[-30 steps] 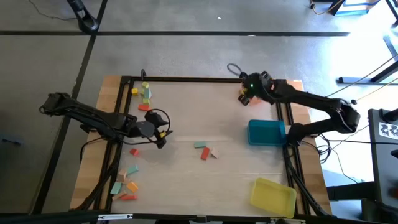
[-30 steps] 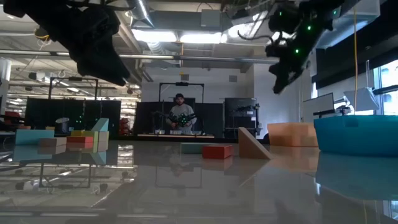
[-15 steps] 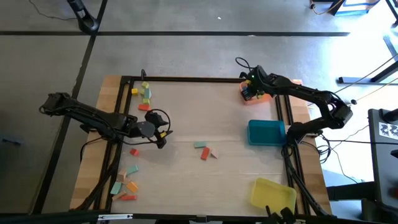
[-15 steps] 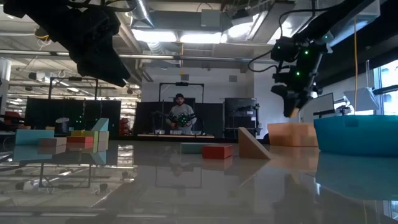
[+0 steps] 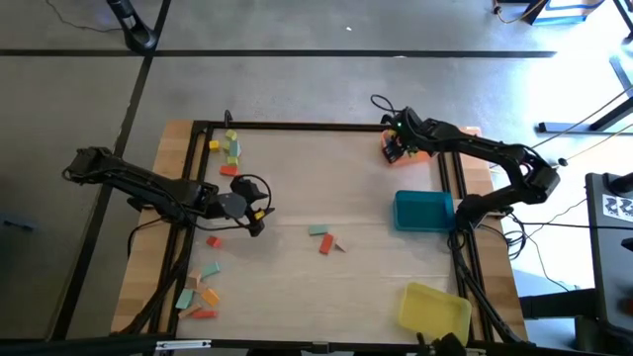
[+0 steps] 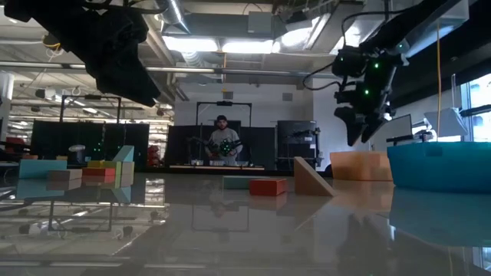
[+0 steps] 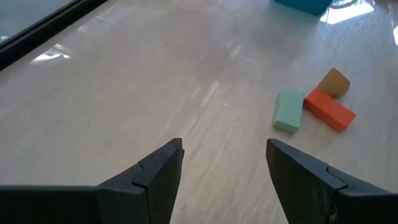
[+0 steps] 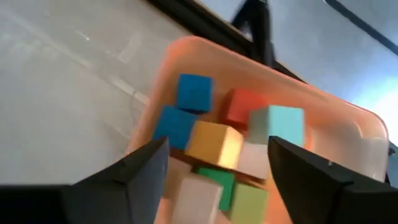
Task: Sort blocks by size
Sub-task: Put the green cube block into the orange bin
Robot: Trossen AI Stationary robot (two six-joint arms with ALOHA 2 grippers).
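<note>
A: Pale wood counter [image 5: 297,188] in a black frame, workshop room behind with a person far off. Right pincer [image 5: 399,145] hangs over the orange tray [image 8: 348,134] at the far right corner, fingers apart, nothing between them.

B: Risk?

A: It sits low over the tray's near wall. I'd guess a careless pull-away could clip the rim and shift the tray, or knock a cube out. The tray looks fairly full: blue, red, tan, green and pale teal cubes [image 8: 214,140] piled touching, so another drop might bounce out.

B: Left side?

A: Left pincer [image 7: 224,165] hovers mid-left, fingers apart, empty, facing the green bar [image 7: 288,110], red bar [image 7: 329,109] and tan wedge [image 7: 334,81] mid-counter, all just touching. Grabbing one could drag its neighbours.

B: Remaining blocks?

A: A far-left cluster [image 5: 229,148] and a near-left cluster [image 5: 201,292], unsorted. Blue tray [image 5: 423,211] and yellow tray [image 5: 433,311] sit on the right side.
</note>
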